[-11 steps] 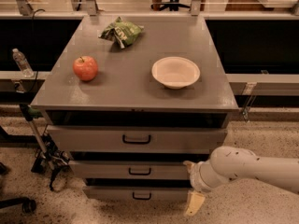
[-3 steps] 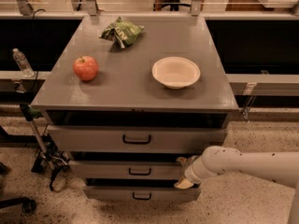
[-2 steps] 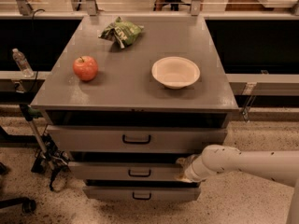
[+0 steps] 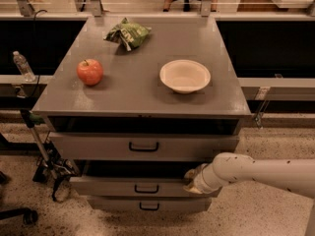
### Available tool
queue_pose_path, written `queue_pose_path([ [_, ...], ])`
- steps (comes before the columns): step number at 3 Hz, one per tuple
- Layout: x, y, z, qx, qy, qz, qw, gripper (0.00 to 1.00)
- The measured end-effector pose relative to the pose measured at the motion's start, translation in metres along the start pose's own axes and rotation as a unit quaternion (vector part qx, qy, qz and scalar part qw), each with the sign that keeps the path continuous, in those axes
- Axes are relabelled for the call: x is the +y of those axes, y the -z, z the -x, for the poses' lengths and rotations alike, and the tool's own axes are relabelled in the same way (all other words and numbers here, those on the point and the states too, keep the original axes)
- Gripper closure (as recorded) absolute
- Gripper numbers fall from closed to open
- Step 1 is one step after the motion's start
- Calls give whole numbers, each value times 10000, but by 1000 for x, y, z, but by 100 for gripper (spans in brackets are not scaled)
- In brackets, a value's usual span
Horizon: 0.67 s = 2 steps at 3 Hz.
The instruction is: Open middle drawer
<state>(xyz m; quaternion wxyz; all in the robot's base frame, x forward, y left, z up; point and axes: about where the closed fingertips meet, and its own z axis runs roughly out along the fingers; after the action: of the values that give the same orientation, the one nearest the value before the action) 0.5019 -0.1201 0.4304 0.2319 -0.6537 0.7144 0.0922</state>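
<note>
Grey surface (image 4: 133, 95) is seen from above; beneath it the middle drawer (image 4: 110, 186), second of three, stands slightly out. The tool (image 4: 194, 180) is set at its top right edge, away from the handle (image 4: 146, 189); it is together. Slipping or a skewed pull may result from so off-centre a contact. The arm (image 4: 266, 173) is reached in low from the right.

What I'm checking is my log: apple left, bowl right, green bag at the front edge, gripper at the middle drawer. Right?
Not quite: the camera view shows the green bag toward the back, not at the front edge. The apple on the left, the bowl on the right and the gripper at the middle drawer, at its right end, are correct.
</note>
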Motion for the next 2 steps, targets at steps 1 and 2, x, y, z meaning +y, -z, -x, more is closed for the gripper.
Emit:
queue_pose_path([
  [1, 2, 0, -1, 8, 2, 31, 10000, 100],
  [2, 2, 1, 0, 8, 2, 31, 10000, 100],
])
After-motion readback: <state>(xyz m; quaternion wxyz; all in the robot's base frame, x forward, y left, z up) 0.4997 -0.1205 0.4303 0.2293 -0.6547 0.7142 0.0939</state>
